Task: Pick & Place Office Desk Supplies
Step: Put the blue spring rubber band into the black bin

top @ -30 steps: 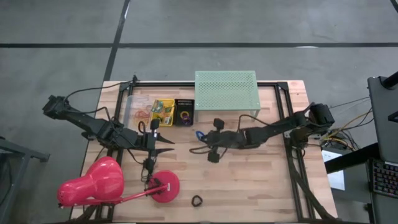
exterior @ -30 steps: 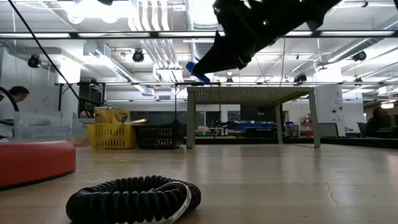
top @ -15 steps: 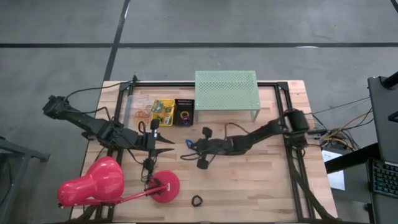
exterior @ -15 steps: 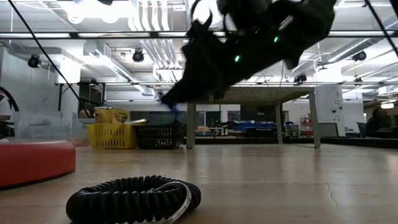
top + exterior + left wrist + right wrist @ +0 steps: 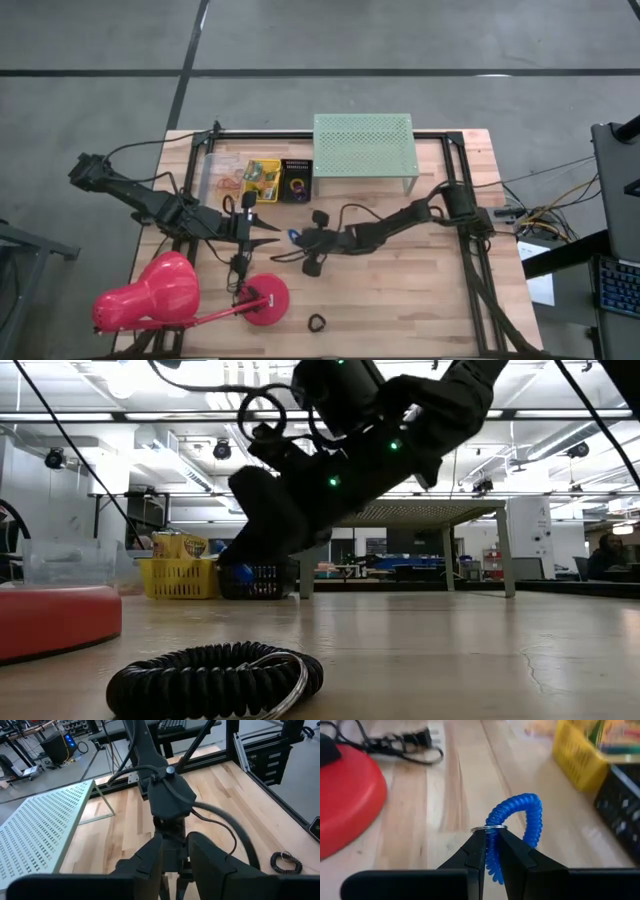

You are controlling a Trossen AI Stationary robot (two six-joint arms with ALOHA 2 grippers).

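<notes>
The right gripper (image 5: 491,851) was clenched on the light, springy blue coiled plastic ring loop (image 5: 516,830), best pinched beside its metal keyring (image 5: 489,827).

Lamp base (image 5: 267,299) near; open tabletop (image 5: 400,290) rightward

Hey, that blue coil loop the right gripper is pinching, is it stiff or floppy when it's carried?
Probably springy and floppy: the blue coil loop bends over past the right gripper, pinched at one spot. Likely light, since that narrow pinch holds it. Its smooth coils may slip or swing.
</notes>
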